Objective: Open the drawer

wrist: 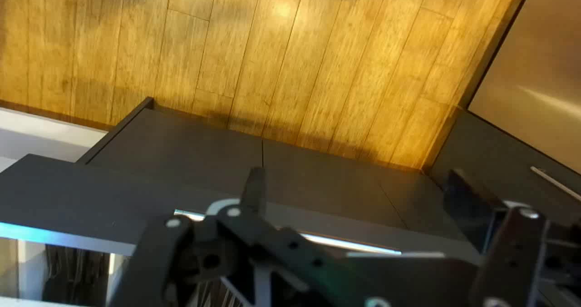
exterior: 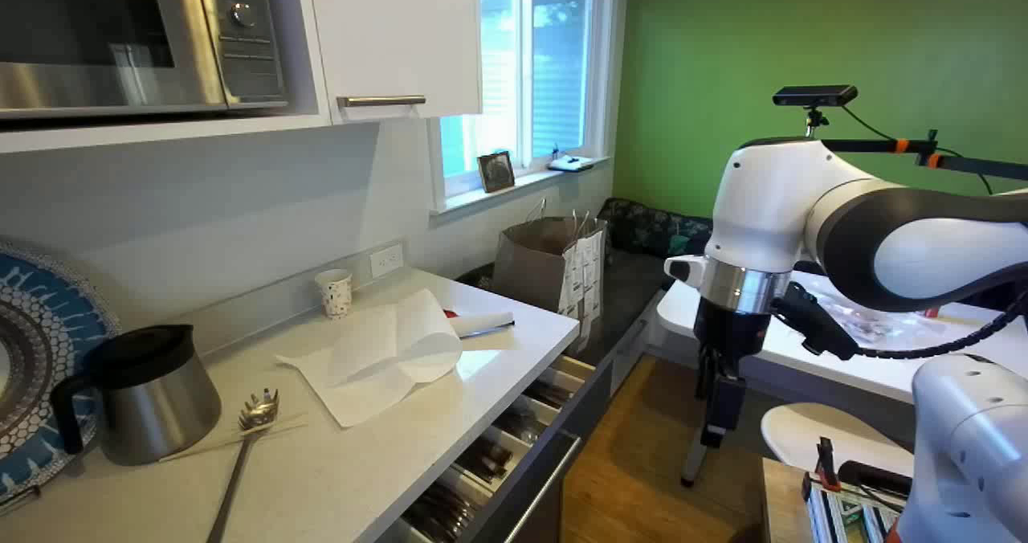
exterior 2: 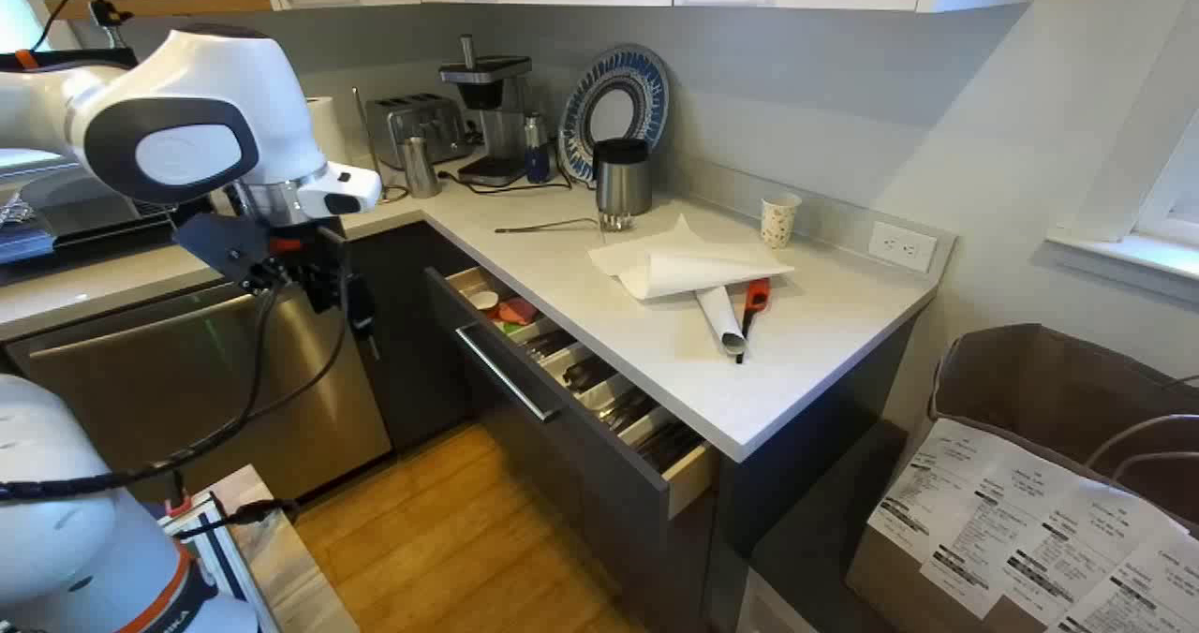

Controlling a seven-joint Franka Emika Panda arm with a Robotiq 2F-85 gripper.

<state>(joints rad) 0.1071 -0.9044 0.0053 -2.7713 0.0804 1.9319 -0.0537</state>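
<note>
Fingers spread, gripping nothing; drawer isn't open enough yet, so move to its handle without bumping it closed.

In the wrist view we look past our gripper, its 2 dark fingers standing well apart. The dark-fronted drawer is open: we see its metal bar handle, partly hidden behind the gripper, and dark, blurred utensils beside a light divider. Beyond lies a wood-plank floor. Toward the right edge, a metal panel adjoins a dark cabinet front with a slim pull; at the left edge, we spot a white panel.
</note>
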